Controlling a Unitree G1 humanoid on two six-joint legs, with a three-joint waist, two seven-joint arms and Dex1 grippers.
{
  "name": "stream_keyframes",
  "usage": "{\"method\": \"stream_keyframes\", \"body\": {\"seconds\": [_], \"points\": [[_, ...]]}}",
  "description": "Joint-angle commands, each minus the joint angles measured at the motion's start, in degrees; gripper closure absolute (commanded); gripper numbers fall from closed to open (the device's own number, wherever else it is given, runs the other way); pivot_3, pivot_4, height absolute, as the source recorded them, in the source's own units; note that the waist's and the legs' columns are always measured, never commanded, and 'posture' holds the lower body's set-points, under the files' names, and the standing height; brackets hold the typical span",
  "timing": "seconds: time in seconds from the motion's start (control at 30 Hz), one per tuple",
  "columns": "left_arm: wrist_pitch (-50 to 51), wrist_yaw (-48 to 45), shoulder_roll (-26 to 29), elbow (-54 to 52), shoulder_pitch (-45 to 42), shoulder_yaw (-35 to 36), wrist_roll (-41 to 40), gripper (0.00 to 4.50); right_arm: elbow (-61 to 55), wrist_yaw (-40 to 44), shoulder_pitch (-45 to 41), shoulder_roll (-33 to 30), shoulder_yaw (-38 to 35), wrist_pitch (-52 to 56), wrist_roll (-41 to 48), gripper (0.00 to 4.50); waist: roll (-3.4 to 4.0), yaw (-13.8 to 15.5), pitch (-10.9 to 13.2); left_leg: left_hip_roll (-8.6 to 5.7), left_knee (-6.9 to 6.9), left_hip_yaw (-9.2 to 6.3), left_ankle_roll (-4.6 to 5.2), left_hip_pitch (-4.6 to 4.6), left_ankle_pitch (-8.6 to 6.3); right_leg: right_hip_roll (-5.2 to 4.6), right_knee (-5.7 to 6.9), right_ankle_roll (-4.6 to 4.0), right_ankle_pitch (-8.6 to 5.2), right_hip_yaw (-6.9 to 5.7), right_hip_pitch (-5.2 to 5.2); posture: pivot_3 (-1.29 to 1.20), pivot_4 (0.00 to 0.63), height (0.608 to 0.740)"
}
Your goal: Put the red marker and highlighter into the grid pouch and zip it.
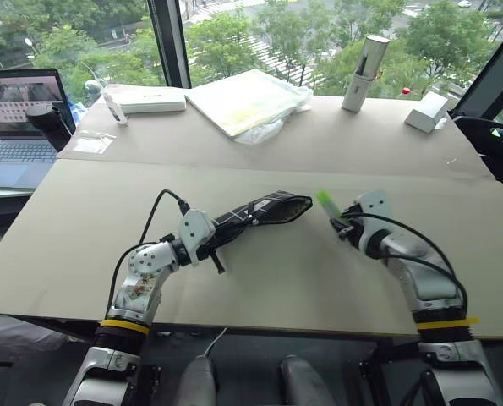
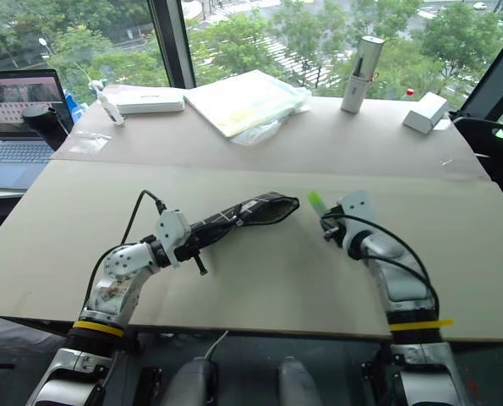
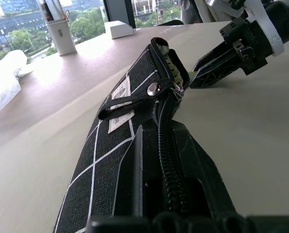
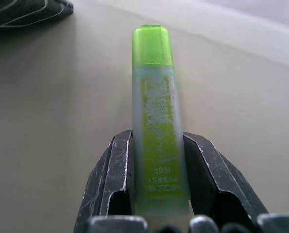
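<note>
Right gripper: fingers closed on the highlighter, one black finger on each side of the barrel, both touching it. They clamp the rear end; the green cap end sticks out forward past the fingertips. In the head view the highlighter points toward the pouch mouth, raised off the table surface, a short gap from the mouth, not touching it.

Left gripper: fingers fully closed on the grid pouch, pinching it at the near end along the zipper edge. In the left wrist view the zipper track runs straight between the fingers. The pouch is held up off the cardboard-coloured table, stretched out level toward the right arm. Far end is unzipped, mouth gaping open and facing the highlighter. White label and black strap loop with a metal snap sit on the pouch side.

Red marker: can't locate it; something pale shows inside the open mouth in the left wrist view, too unclear to identify.

Background, far side of the table: laptop at left, flat white box, plastic-wrapped flat pack, white cylinder holder, small white box. All well apart from both grippers.
</note>
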Motion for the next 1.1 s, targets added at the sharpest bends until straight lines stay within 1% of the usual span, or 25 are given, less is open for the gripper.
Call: {"method": "stream_keyframes", "body": {"seconds": [0.03,0.13,0.23,0.3,0.47,0.73,0.93,1.0,1.1], "points": [[-0.56,0.34,0.01,-2.14,-0.53,0.63,-0.52,4.5,-2.29,9.74,-1.82,-7.01,-1.7,-13.89,-0.52,3.44,0.0,-0.05,0.0,0.0,0.0,0.0,0.0,0.0,0.0,0.0,0.0,0.0,0.0,0.0,0.0,0.0,0.15,0.74],[-0.59,0.04,0.12,-1.92,-0.63,0.61,-0.56,4.5,-3.35,19.54,-0.87,-12.81,-0.83,-21.6,0.02,3.44,0.14,-0.1,0.08,-0.02,-0.08,-0.06,0.05,-0.07,-0.03,0.01,-0.07,0.04,-0.03,-0.02,-0.02,0.0,0.15,0.74],[-0.68,-0.34,0.24,-1.64,-0.81,0.61,-0.67,4.5,-5.56,29.24,-0.41,-17.52,0.35,-25.17,2.25,3.44,0.13,-0.08,0.09,-0.02,-0.08,-0.08,0.06,-0.07,-0.04,0.01,-0.09,0.05,-0.04,-0.04,0.0,0.0,0.15,0.74],[-0.72,-0.46,0.08,-1.43,-1.14,0.44,-0.6,4.5,-5.68,33.16,-0.81,-19.77,2.86,-29.74,-0.44,3.44,0.13,-0.11,0.09,-0.02,-0.07,-0.08,0.06,-0.06,-0.04,0.01,-0.08,0.05,-0.04,-0.04,0.02,0.0,0.15,0.74],[-0.85,-0.66,-0.21,-0.96,-1.8,0.21,-0.47,4.5,-2.63,33.91,-2.41,-19.7,6.66,-36.27,-5.92,3.44,0.13,-0.12,0.09,-0.02,-0.07,-0.09,0.06,-0.03,-0.04,0.01,-0.07,0.04,-0.04,-0.04,0.02,0.0,0.15,0.74],[-1.04,-1.41,0.02,-0.59,-2.27,0.23,-0.49,4.5,1.39,32.85,-5.14,-17.7,9.22,-40.45,-10.17,3.44,0.13,0.55,0.09,-0.04,-0.06,-0.09,0.06,-0.03,-0.03,0.0,-0.07,0.04,-0.03,-0.03,0.02,0.0,0.15,0.74],[-1.05,-2.21,0.1,-0.23,-2.68,0.08,-0.47,4.5,3.36,34.36,-9.25,-15.57,12.23,-42.44,-12.26,3.44,0.14,0.94,0.09,-0.04,-0.06,-0.08,0.05,-0.02,-0.03,0.01,-0.06,0.03,-0.03,-0.03,0.01,0.0,0.15,0.74],[-1.03,-2.46,0.05,-0.08,-2.83,0.06,-0.46,4.5,4.44,34.97,-10.69,-14.98,14.15,-44.25,-13.84,3.44,0.14,1.07,0.09,-0.04,-0.06,-0.08,0.05,-0.02,-0.03,0.01,-0.06,0.03,-0.03,-0.03,0.01,0.0,0.15,0.74],[-0.95,-2.86,0.0,-0.02,-2.97,-0.05,-0.45,4.5,6.34,35.41,-13.52,-12.31,17.37,-46.15,-15.88,3.44,0.14,1.08,0.1,-0.04,-0.05,-0.08,0.05,-0.02,-0.03,0.01,-0.05,0.03,-0.03,-0.03,0.01,0.0,0.15,0.74]]}}
